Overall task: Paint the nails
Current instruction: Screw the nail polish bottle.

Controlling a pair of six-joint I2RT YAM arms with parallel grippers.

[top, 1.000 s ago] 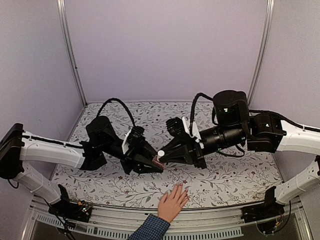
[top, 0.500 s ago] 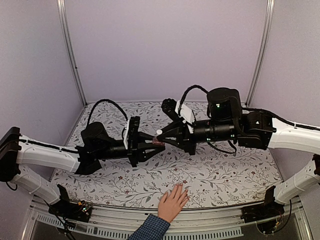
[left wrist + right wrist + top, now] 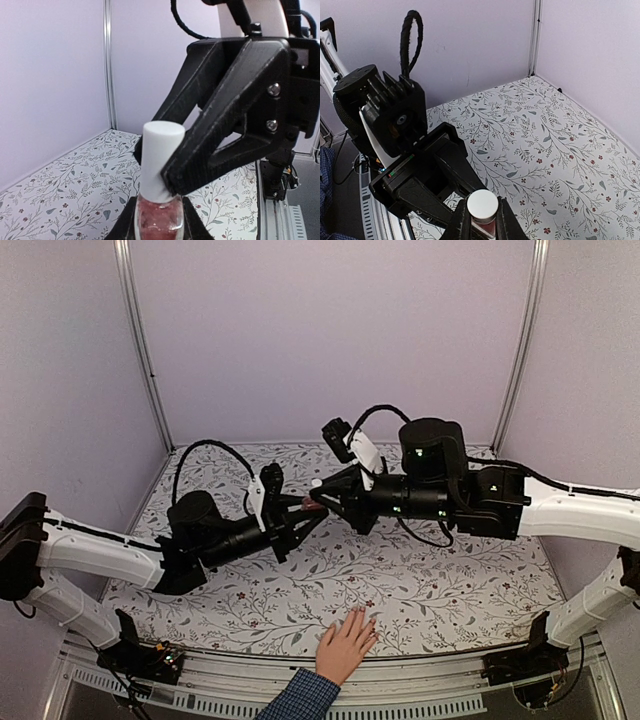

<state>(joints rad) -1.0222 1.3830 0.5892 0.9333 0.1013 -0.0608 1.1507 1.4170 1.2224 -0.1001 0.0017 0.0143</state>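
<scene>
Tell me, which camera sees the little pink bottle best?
The left wrist camera. The bottle sits close up there, showing pink glass and its white cap. The top camera shows it tiny and far away. The right wrist camera looks down on the cap, with hardly any pink visible.

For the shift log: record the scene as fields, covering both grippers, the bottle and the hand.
left gripper: shut on pink nail polish bottle, at its glass body
right gripper: shut on white cap, cap seated on bottle
bottle: in the air above floral table
human hand: palm down at table's near edge
nails: too small to judge
</scene>
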